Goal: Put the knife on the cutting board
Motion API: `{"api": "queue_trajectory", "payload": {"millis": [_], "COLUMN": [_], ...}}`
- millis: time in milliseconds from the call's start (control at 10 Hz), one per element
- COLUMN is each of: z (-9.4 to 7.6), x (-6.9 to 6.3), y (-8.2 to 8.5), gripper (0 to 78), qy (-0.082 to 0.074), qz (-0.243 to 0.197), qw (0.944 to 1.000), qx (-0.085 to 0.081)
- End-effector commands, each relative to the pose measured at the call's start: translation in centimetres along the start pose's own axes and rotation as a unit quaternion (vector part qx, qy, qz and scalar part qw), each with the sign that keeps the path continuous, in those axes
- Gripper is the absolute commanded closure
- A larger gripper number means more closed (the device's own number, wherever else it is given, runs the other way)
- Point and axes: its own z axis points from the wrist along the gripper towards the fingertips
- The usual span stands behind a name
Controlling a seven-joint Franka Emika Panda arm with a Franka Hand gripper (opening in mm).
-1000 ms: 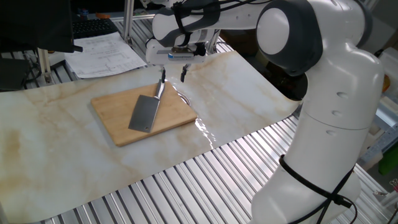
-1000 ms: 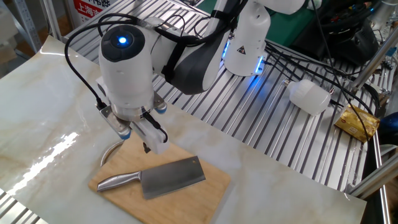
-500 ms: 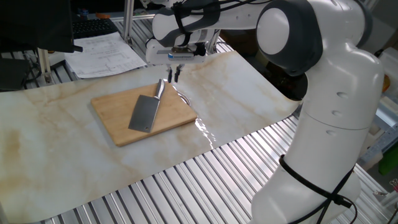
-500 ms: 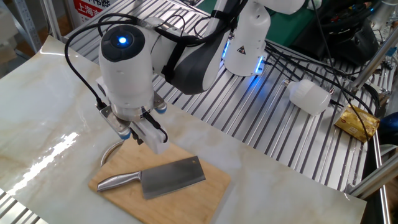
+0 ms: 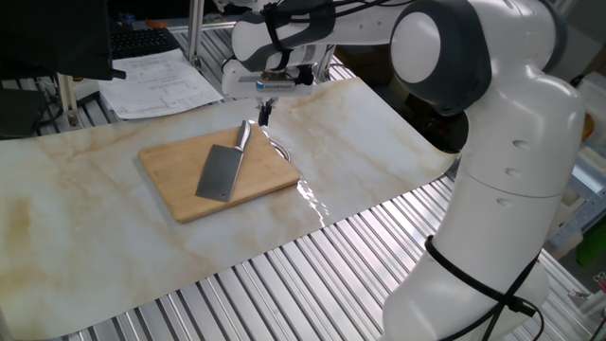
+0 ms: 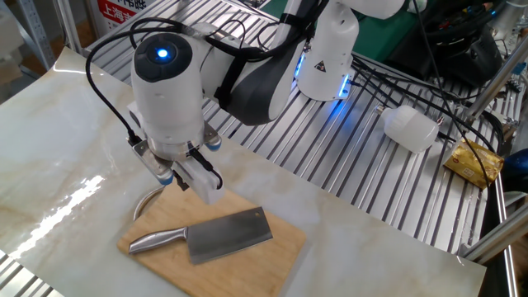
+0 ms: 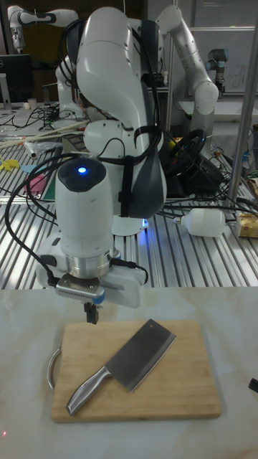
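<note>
The knife (image 5: 221,172) lies flat on the cutting board (image 5: 173,170), its wide silver blade toward the board's middle and its steel handle pointing at the gripper. From the other side, the knife (image 6: 228,235) lies across the cutting board (image 6: 276,262); the tall view shows the knife (image 7: 140,355) diagonal on the cutting board (image 7: 188,389). My gripper (image 5: 264,115) hangs just above the board's far edge, past the handle's end, shut with nothing between its fingers. The gripper (image 6: 192,183) and gripper (image 7: 91,313) are apart from the knife.
The board has a metal loop handle (image 7: 50,367) at one end. It rests on a marble-patterned sheet (image 5: 85,237) over a slatted metal table. Papers (image 5: 163,81) lie at the back. A white light bulb and a yellow packet (image 6: 473,162) sit beyond the arm's base.
The gripper's fingers have closed from wide open to shut, staying in place above the board's edge. The knife and the board have not moved.
</note>
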Motion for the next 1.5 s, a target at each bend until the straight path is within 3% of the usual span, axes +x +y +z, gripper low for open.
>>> {"api": "queue_trajectory", "payload": {"millis": [100,800,1000,1200,1500], "z": [0.8,0.8,0.0,-1.1,-1.0], "x": [0.8,0.8,1.2,1.4,0.9], "y": [0.0,0.1,-0.6,-1.4,-1.4], "gripper": [76.4,76.4,76.4,76.4,76.4], "qy": [0.003,-0.002,-0.011,-0.009,-0.008], "qz": [-0.047,-0.048,-0.052,-0.051,-0.059], "qw": [0.9985,0.9984,0.9983,0.9983,0.998], "qx": [-0.03,-0.029,-0.025,-0.028,-0.022]}}
